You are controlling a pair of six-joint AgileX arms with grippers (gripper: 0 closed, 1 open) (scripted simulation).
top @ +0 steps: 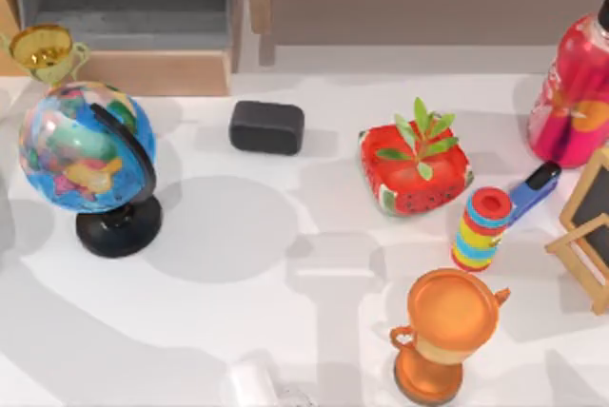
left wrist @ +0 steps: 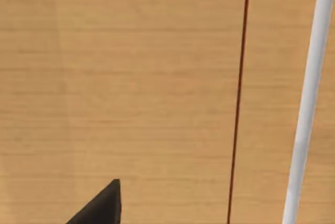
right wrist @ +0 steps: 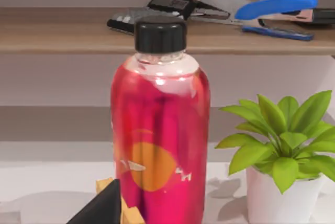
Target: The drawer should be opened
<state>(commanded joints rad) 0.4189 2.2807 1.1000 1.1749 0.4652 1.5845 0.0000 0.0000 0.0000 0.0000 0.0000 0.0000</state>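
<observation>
Left pincer point(left wrist: 99, 205) close against wooden drawer front point(left wrist: 131, 88), dark fingertip alone visible; white bar handle point(left wrist: 309, 98) just beside, thin dark seam point(left wrist: 238, 98) between. Open or closed: cannot tell.

Right pincer point(right wrist: 99, 205) facing pink bottle point(right wrist: 159, 130), near it; potted plant point(right wrist: 282, 156) beside bottle, stapler point(right wrist: 272, 12) on shelf point(right wrist: 63, 33) beyond. Fingers: cannot tell.

Top view: open shelf compartment at rear left of table point(top: 285, 264), grey inside, cut by frame edge. Globe point(top: 90, 155) and gold cup point(top: 43, 50) just before compartment. Open room mid-table by black box point(top: 266, 126).
</observation>
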